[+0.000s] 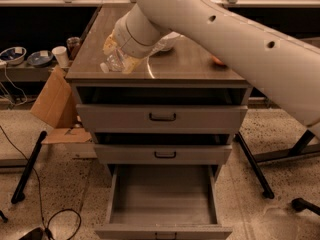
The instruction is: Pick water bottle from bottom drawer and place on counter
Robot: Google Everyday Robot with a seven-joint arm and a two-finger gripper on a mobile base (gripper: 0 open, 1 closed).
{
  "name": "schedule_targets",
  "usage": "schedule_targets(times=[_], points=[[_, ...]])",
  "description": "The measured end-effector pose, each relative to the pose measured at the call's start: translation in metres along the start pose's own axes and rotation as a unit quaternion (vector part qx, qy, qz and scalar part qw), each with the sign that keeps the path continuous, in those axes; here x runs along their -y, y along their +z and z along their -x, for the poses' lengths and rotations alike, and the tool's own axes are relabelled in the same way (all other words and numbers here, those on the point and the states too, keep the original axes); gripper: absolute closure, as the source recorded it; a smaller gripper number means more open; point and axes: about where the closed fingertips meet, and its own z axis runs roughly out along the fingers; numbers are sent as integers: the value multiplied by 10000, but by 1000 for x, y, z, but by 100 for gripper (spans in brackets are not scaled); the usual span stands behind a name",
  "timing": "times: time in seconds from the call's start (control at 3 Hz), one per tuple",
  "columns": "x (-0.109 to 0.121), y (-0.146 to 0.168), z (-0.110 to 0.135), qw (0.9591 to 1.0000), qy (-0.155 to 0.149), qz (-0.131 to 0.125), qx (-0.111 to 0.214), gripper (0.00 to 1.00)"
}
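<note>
The water bottle (113, 62) is clear with a white cap pointing left. It lies tilted at the front left part of the counter (190, 64), at or just above the surface. My gripper (120, 55), at the end of the big white arm coming from the upper right, is shut on the bottle, with a yellowish finger (131, 64) on each side of it. The bottom drawer (162, 196) is pulled out and holds nothing that I can see.
A white bowl (169, 40) stands on the counter behind the arm, and a small orange thing (217, 60) lies at the right. The two upper drawers (162, 117) are slightly ajar. A cardboard box (54, 101), cups, bowls and floor cables are at the left; black table legs (254, 165) are at the right.
</note>
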Motion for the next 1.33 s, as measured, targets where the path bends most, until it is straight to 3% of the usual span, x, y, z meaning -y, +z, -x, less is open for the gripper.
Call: schedule_targets(times=[0.67,1.33], points=[[-1,19,-44,9973,494,443,321,100],[-8,28,-60,9922,900,690,517,100]])
